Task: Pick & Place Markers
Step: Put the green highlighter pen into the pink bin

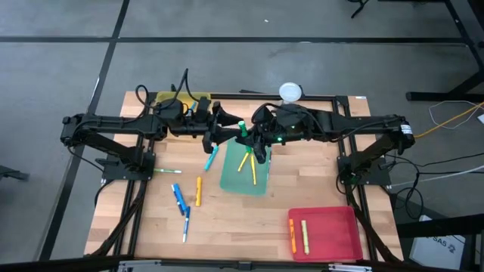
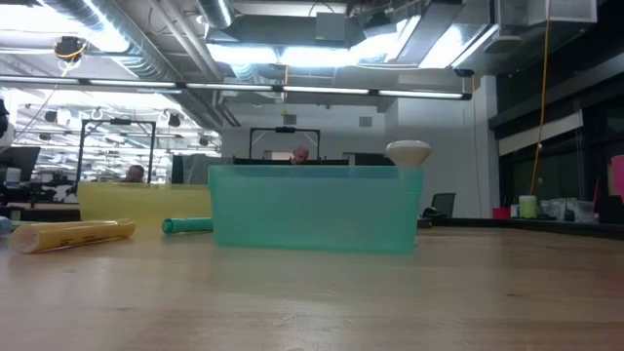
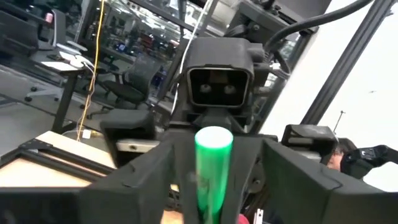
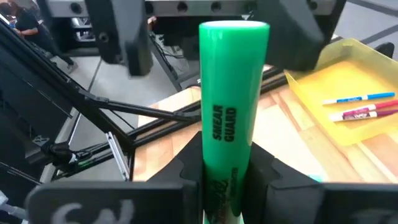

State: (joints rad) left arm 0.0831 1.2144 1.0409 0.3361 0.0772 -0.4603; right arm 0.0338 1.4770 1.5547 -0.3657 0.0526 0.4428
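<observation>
A green marker [image 1: 243, 128] is held up in the air over the far edge of the green tray [image 1: 261, 185], between the two arms. My right gripper [image 4: 227, 180] is shut on it. My left gripper [image 3: 214, 202] is open, with one finger on each side of the marker's free end [image 3: 213, 140], not touching it. Two yellow markers [image 1: 247, 162] lie in the green tray. A teal [image 1: 211, 157], an orange [image 1: 199, 191], a thin green [image 1: 168, 171] and two blue markers [image 1: 179, 199] lie on the table. Neither gripper shows in the low view. My right gripper pinches the green marker between its two fingers at the barrel's lower part [image 4: 227, 163], below the printed words. The fingers lie across the barrel. The marker is lifted clear and sticks out beyond the fingers toward the left gripper.
The yellow tray [image 1: 162, 99] at the far left holds a blue and a red marker [image 4: 360, 106]. The red tray [image 1: 333, 227] at the near right holds an orange and a yellow marker. A white round object [image 1: 290, 92] sits at the far edge. An orange marker [image 2: 73, 234] lies left of the green tray [image 2: 317, 210].
</observation>
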